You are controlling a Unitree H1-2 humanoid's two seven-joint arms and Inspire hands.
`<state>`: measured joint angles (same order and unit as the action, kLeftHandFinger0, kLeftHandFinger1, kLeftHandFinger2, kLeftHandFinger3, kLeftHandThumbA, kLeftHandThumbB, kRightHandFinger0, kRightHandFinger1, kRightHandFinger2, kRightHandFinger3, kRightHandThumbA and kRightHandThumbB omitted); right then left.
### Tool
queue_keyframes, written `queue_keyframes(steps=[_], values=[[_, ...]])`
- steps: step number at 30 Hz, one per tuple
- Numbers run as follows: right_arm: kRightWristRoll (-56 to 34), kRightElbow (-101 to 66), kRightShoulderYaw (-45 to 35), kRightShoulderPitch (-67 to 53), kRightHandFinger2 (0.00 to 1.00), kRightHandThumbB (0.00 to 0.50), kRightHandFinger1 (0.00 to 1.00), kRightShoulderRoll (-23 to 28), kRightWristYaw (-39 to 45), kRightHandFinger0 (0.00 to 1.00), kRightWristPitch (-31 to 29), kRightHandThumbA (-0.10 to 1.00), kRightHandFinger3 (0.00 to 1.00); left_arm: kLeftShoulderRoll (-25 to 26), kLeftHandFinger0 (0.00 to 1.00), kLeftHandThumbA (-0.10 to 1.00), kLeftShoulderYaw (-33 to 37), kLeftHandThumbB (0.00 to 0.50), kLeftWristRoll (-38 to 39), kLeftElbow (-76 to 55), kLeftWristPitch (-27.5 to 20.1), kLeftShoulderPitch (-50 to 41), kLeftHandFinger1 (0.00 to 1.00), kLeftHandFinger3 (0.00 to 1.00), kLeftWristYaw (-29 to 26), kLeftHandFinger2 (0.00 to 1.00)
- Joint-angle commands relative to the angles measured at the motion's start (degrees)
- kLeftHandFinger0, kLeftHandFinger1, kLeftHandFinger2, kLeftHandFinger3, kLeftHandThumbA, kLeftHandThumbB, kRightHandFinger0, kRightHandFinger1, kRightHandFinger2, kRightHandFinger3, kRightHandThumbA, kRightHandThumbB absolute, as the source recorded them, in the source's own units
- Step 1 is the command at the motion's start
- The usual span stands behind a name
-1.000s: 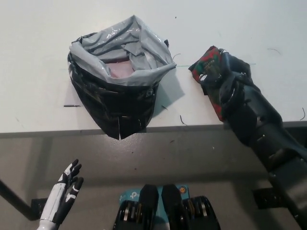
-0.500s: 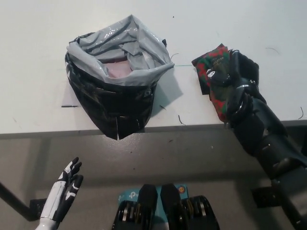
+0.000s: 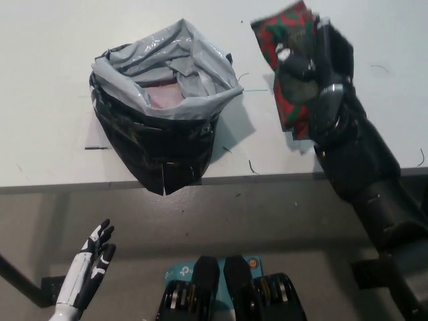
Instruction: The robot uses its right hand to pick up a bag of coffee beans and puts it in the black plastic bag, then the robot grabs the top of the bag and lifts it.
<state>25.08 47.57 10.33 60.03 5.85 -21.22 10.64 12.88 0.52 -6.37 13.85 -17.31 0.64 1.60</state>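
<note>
A red and green patterned coffee bean bag (image 3: 284, 40) hangs above the white table (image 3: 53, 80), to the right of the black plastic bag. My black right hand (image 3: 311, 70) is shut on the coffee bag and holds it in the air. The black plastic bag (image 3: 160, 107) stands open near the table's front edge, its grey lining folded outward and something pale pink showing inside. My white left hand (image 3: 90, 267) rests low at the lower left, below the table edge, fingers apart and holding nothing.
The table's front edge (image 3: 67, 182) runs across the middle of the view, with grey floor below it. A dark table leg (image 3: 17, 281) crosses the lower left corner. Thin dark threads (image 3: 253, 167) lie on the table near the edge.
My right hand has lifted the coffee bag off the table, up and slightly toward the black plastic bag. The plastic bag and left hand have stayed put.
</note>
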Motion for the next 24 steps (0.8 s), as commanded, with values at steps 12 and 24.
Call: queue_keyframes(steps=[12, 24], values=[[-0.06, -5.46, 0.31, 17.57, 0.74, 0.187, 0.32, -0.80, 4.85, 0.00, 0.79, -0.10, 0.68, 0.73, 1.00, 0.96, 0.26, 0.292, -0.87, -1.82, -1.26, 0.03, 1.00, 1.00, 0.44, 1.00], [-1.42, 14.74, 1.24, 29.45, 0.67, 0.227, 0.24, -5.54, 2.04, 0.00, -5.00, -0.10, 0.76, 0.77, 1.00, 0.98, 1.14, 0.315, -1.78, -1.64, -2.08, 0.11, 1.00, 1.00, 0.63, 1.00]])
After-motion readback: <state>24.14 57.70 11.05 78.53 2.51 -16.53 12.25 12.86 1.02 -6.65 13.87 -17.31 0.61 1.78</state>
